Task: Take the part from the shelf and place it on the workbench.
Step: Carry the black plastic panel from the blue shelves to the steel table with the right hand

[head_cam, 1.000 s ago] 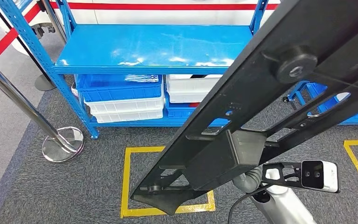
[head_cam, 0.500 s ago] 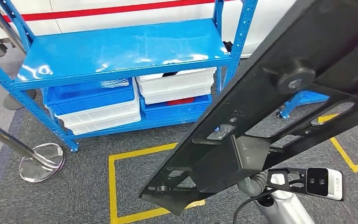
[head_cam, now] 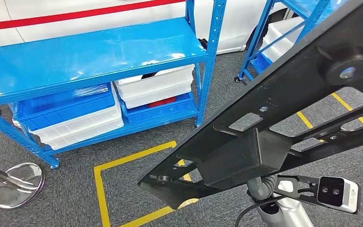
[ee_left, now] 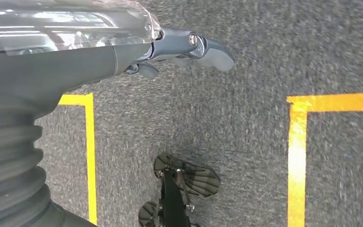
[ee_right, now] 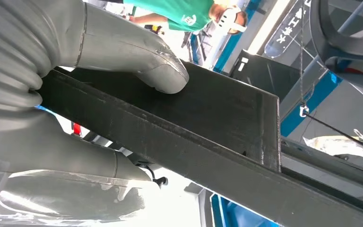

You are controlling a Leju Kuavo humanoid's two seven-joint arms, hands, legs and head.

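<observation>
Gripping long black part (head_cam: 283,118), right robot hand (ee_right: 66,123) clamps it; left robot hand (ee_left: 184,47) loosely spread above carpet (ee_left: 246,118).

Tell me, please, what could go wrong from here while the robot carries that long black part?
The long black part sticks out far beyond the right hand and rises close by the blue shelf, so a turn could swing it into an upright. The hand holds it at one spot with the thumb on top; so long a piece might twist or slip. The left hand hangs empty and gives no support.
</observation>
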